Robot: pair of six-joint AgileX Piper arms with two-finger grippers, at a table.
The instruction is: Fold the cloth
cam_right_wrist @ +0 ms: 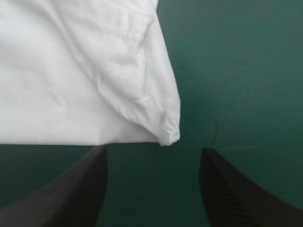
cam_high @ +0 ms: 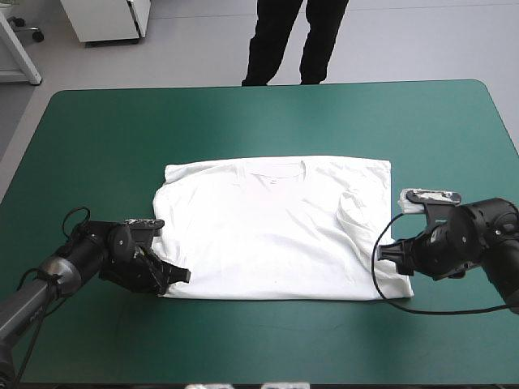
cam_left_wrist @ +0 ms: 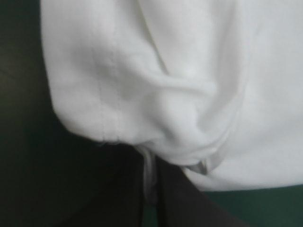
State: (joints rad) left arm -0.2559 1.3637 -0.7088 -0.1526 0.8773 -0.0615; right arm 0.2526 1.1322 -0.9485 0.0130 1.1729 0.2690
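Observation:
The white T-shirt [cam_high: 276, 227] lies spread flat in the middle of the table, sleeves turned in, collar toward the far edge. My left gripper [cam_high: 180, 275] sits at the shirt's near left corner. In the left wrist view it [cam_left_wrist: 149, 189] is shut on a bunched fold of the T-shirt [cam_left_wrist: 165, 71], a thin strip of cloth between the fingers. My right gripper [cam_high: 389, 251] hovers above the near right corner. In the right wrist view it [cam_right_wrist: 154, 175] stands open, and the shirt's corner [cam_right_wrist: 170, 137] lies just ahead of the gap, apart from both fingers.
The teal-green cover [cam_high: 97, 138] runs around the shirt on every side. The table's front edge is a short way behind both grippers.

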